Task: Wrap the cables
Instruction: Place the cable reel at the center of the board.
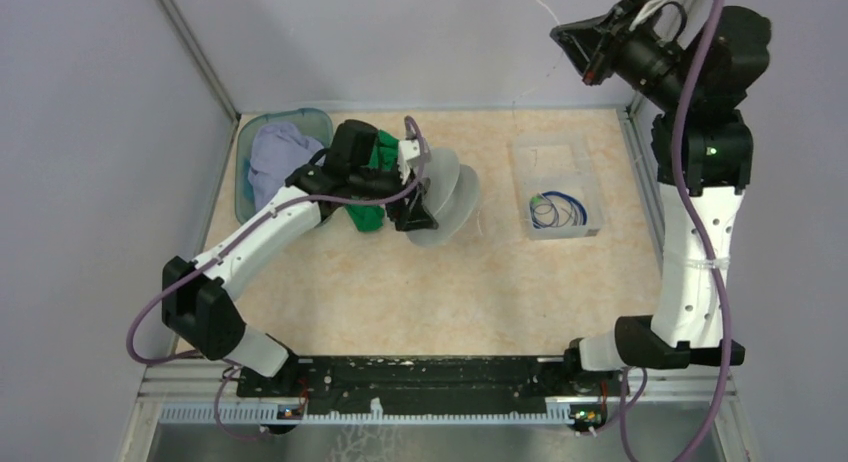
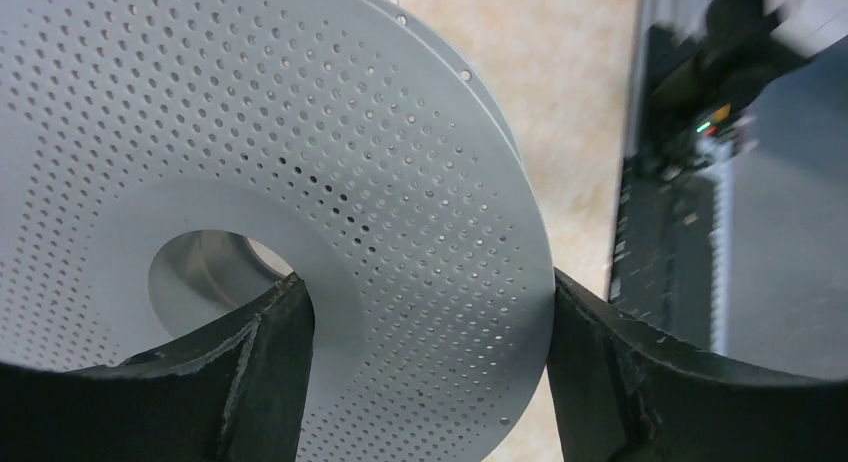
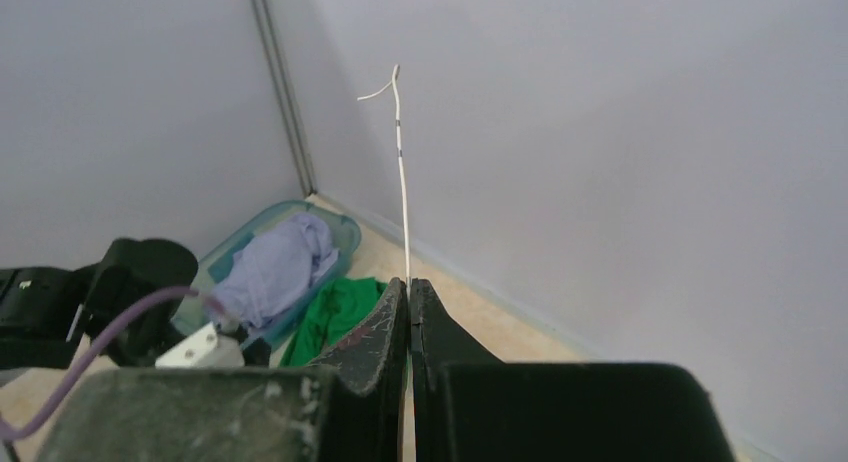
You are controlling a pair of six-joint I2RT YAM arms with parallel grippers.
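Note:
A round pale-grey perforated spool (image 1: 447, 195) is held tilted above mid-table. My left gripper (image 1: 417, 204) is shut on its near flange (image 2: 330, 152). In the left wrist view the gripper (image 2: 425, 292) has one finger (image 2: 265, 367) in the centre hole and the other (image 2: 600, 372) against the rim. My right gripper (image 1: 580, 44) is raised high at the back right. In its wrist view it (image 3: 410, 282) is shut on the hair-thin whitish cable (image 3: 402, 162), whose free end sticks up past the tips. The dark blue cable (image 1: 557, 213), with a green bit, lies coiled in a clear box (image 1: 521, 172).
A teal bin (image 1: 244, 147) holding a lavender cloth (image 1: 278, 154) sits in the back left corner. A green cloth (image 1: 366, 218) lies under the left arm beside it. Grey walls close in the back and both sides. A black rail (image 1: 430, 377) runs along the near edge.

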